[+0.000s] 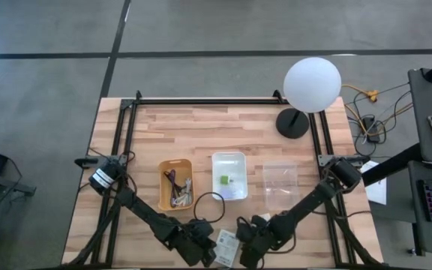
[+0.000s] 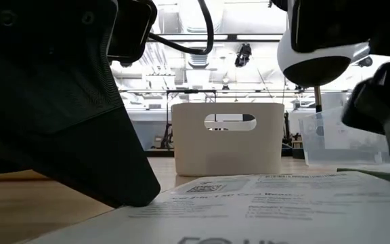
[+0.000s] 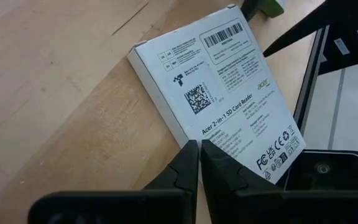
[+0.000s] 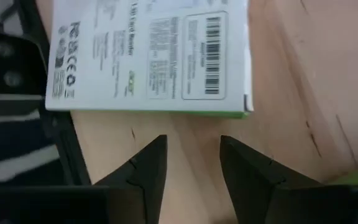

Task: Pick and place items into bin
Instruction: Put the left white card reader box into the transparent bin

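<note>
A white printed box (image 3: 229,93) (image 1: 226,244) lies flat on the wooden table near its front edge, between my two grippers; one corner juts past the table's edge over a dark rail (image 4: 17,68). My left gripper (image 3: 199,152) is shut, its tips at the box's long side. My right gripper (image 4: 191,155) is open and stands short of the box's green-edged side (image 4: 222,114), with nothing between its fingers. Farther back, an orange bin (image 1: 175,184) holds cables and a white bin (image 1: 229,176) holds a green block (image 1: 224,180). My left gripper's shut fingertips (image 3: 191,149) meet the box's long side edge (image 3: 182,134), near its middle. They slant down at it from the table's left and near side. The box lies flat on the table, printed face up.
A clear container (image 1: 280,184) stands right of the white bin. A lamp with a white globe (image 1: 312,84) stands at the far right corner. Black frame rails (image 1: 126,142) run along the table's sides. Bare wood lies beyond the bins.
</note>
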Available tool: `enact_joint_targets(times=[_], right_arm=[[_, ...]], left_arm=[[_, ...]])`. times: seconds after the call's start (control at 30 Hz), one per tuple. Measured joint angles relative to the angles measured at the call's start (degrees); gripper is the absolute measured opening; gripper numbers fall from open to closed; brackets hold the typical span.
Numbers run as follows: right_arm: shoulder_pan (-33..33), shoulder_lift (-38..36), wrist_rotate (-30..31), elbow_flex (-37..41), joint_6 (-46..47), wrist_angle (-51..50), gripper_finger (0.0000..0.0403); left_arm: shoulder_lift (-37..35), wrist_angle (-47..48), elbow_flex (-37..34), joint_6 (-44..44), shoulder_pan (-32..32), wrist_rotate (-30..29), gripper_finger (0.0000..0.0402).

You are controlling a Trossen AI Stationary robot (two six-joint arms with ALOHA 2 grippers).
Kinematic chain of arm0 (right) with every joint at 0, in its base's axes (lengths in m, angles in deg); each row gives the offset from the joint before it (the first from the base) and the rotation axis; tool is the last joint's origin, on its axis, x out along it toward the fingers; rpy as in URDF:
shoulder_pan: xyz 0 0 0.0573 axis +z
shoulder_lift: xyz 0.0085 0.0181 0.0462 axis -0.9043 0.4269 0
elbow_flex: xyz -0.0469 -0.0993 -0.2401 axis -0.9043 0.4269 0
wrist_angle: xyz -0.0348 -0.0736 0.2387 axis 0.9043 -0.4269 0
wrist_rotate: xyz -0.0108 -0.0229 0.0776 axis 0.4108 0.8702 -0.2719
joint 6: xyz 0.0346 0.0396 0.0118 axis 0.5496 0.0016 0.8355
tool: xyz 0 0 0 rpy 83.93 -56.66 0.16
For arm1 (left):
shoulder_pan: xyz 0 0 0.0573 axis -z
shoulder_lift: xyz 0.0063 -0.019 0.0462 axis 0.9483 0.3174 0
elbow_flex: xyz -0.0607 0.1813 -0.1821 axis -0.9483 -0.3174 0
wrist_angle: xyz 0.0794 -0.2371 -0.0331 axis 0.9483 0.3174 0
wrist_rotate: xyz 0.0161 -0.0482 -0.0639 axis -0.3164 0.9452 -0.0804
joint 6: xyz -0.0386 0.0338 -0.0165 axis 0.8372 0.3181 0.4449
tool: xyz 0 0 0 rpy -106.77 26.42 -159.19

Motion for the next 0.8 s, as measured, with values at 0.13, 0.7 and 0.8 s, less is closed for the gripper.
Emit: enact_joint_targets(times=[0.13, 0.7, 0.8], right_arm=[[-0.6, 0.0, -1.3, 0.1, 4.0, 1.9, 0.0137], [-5.8, 0.0, -3.0, 1.0, 5.4, 13.2, 0.0137], [-7.0, 0.0, -1.2, 1.0, 5.2, 15.9, 0.0137]], left_arm=[[0.0, -0.1, -0.1, 0.0, 0.0, 0.0, 0.0000], [0.0, 1.4, -0.7, 1.2, 0.6, 0.3, 0.0000], [0.0, 0.9, -0.7, 1.2, 0.7, 1.8, 0.0000]])
